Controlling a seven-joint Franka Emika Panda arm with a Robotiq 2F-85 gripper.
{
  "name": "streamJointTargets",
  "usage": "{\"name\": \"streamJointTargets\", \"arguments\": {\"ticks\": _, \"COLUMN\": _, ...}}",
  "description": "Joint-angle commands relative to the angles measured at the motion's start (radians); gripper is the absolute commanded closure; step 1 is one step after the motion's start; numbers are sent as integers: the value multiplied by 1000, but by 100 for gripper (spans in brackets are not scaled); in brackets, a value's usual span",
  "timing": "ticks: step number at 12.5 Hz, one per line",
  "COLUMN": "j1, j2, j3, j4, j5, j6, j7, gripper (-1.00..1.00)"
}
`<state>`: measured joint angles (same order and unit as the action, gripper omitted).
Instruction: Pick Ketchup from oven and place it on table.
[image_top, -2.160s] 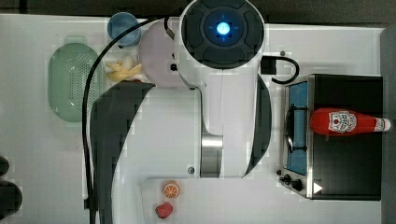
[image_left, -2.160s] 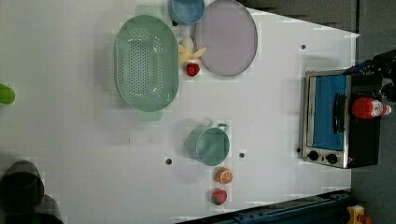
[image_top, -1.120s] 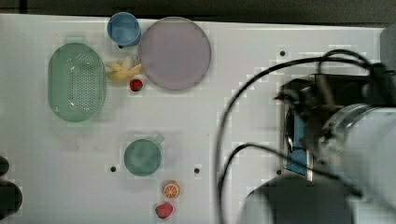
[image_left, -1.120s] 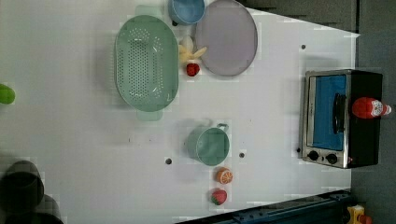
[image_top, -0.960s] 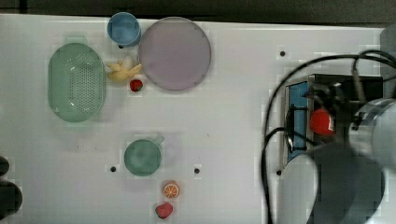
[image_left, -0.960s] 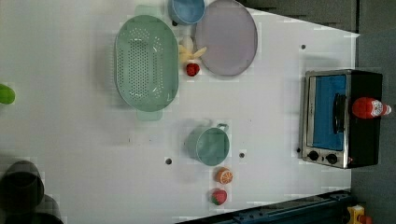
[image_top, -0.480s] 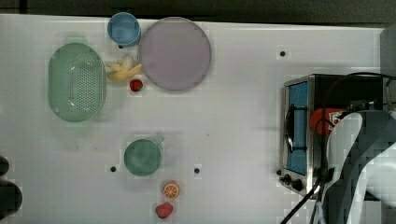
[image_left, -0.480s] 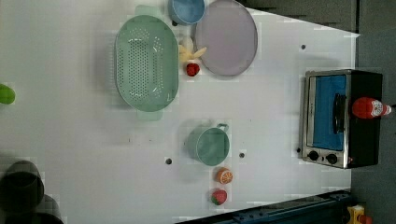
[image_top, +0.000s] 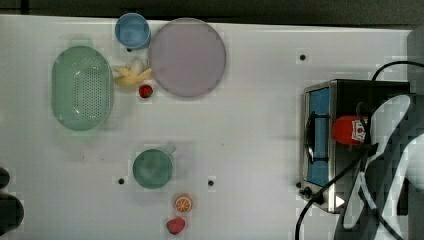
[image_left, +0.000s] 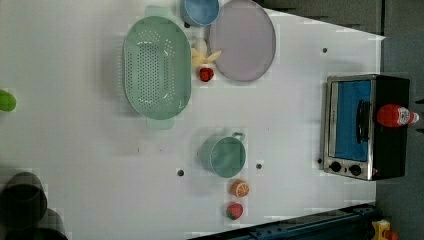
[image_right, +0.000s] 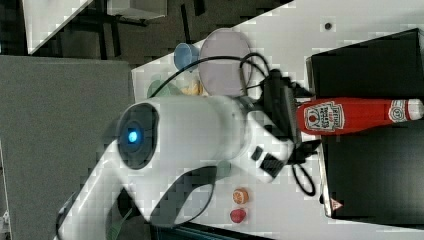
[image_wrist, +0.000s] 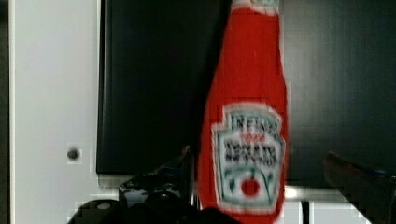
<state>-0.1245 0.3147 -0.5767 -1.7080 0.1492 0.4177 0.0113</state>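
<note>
Black cables (image_top: 370, 165) cross ketchup (image_top: 348, 130) atop oven (image_top: 320, 145).

colander (image_top: 81, 88) | plate (image_top: 187, 57) (lilac) | blue cup (image_top: 132, 30) | green mug (image_top: 152, 168) | orange half (image_top: 183, 203) | strawberry (image_top: 145, 91)

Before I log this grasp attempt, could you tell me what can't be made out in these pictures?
- Top view: the ketchup cap end, hidden under the arm and cables.
- Wrist view: the ketchup's cap, cut off by the picture's edge; the label text is blurred.
- Left view: the oven interior, unreadable through the blue-tinted door glass.
</note>
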Motion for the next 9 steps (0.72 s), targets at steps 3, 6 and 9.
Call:
{"name": "streamJointTargets", "arguments": {"ticks": 3, "j1": -29, "j2": 68, "j3": 13, "j4": -6, "j5": 59, "j6": 61, "j7": 25, "gripper": -100}}
{"name": "streamJointTargets", "arguments": {"ticks": 6, "j1": -34, "j2": 89, "j3": 13, "j4": -25, "j5": 78, "j6": 64, "j7": 24, "gripper": -100}}
{"name": "streamJointTargets", "arguments": {"ticks": 9, "j1": -34, "j2": 91, "j3": 18, "j4": -41, "j5": 83, "j6": 87, "j7": 24, "gripper": -92}}
